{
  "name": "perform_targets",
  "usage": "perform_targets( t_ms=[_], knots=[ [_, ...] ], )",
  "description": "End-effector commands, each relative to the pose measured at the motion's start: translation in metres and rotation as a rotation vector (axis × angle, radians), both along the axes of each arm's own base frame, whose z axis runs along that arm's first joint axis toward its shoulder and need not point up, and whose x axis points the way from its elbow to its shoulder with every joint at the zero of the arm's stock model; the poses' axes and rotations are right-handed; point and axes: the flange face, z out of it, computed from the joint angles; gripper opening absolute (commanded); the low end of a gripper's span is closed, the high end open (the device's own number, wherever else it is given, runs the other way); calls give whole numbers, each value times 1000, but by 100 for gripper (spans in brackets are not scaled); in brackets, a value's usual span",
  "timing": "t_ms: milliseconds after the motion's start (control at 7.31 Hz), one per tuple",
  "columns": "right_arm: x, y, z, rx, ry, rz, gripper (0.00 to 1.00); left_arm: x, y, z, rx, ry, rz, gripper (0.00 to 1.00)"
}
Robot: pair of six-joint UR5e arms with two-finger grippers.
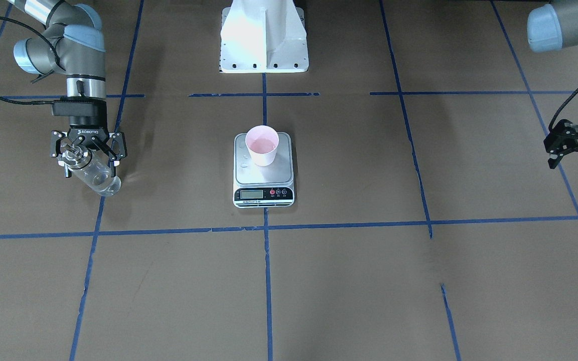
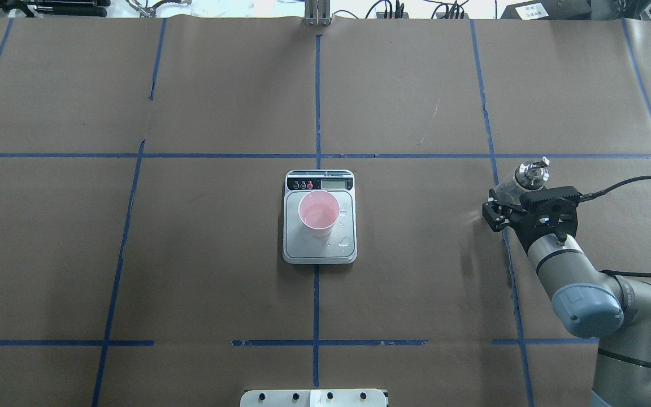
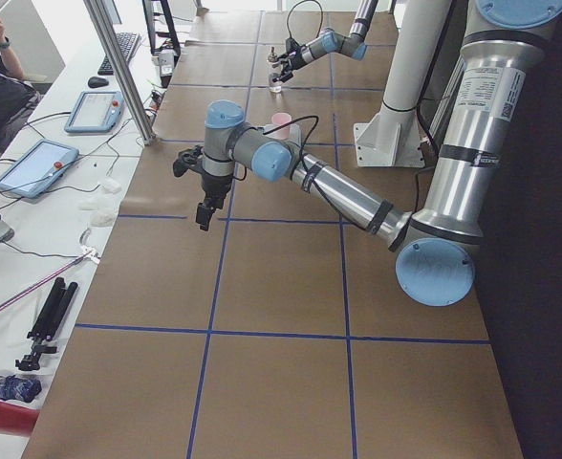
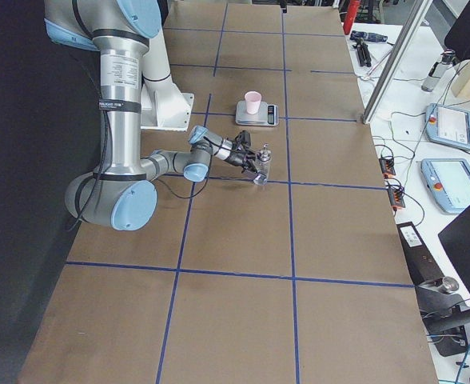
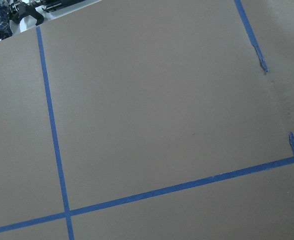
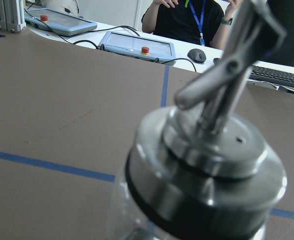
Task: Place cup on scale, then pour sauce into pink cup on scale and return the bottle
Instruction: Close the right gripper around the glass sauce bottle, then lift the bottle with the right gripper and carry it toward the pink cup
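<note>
The pink cup (image 1: 263,145) stands upright on the scale (image 1: 264,176) at the table's middle, with a little clear liquid in it. It also shows in the overhead view (image 2: 319,213) on the scale's platform (image 2: 320,251). My right gripper (image 1: 88,159) is open around the clear glass bottle (image 1: 97,175), fingers on both sides of its upper body. The bottle is upright, on the table, far to my right of the scale (image 2: 520,178). Its metal spout fills the right wrist view (image 6: 207,150). My left gripper (image 1: 552,149) is open and empty, far to my left.
The white robot pedestal (image 1: 264,35) stands behind the scale. A few droplets (image 2: 343,242) lie on the platform beside the cup. Blue tape lines cross the brown paper. Tablets (image 6: 137,46) and a seated person are beyond the table's far edge.
</note>
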Motion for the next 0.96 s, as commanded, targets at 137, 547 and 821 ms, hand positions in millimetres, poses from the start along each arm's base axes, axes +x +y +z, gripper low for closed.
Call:
perform_targets(
  t_ms=[137,547,821],
  knots=[
    [-3,-4,-8,9,-6,-1,66,-2,0,-2,2,1,-4,100],
    [13,-19,-29,52,-77,-76,0,-3,1,-5,-3,6,-11,100],
    [46,-46,-55,69,-73,-102,0,-4,1,-6,-4,8,-15,100]
  ],
)
